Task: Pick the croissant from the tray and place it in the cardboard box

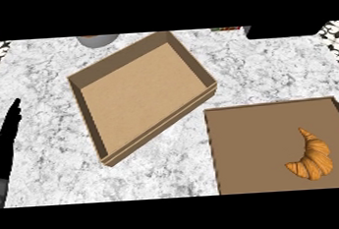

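Croissant [312, 158] is what you are going after, and it is lying in the right part of the brown tray [239, 132] at the lower right, curved, with its thin tip pointing up and its fat end toward you. You are likely dealing with something light, soft and flaky, so it may crush or shed if you are squeezing it at the tip; taking it across the thick middle of the body looks like the safer hold. You are seeing one croissant, one tray and one cardboard box [97, 79], which is sitting open and turned at an angle on the marble counter [271, 71], just up and left of the tray. Your left hand [7, 141] is resting at the left edge with its fingers straight and pointing up, holding nothing. Your right hand is not showing anywhere, so you cannot tell how its fingers are standing. Nothing is touching the croissant yet, so by the look of things you are facing the whole pick and the carry to the box.
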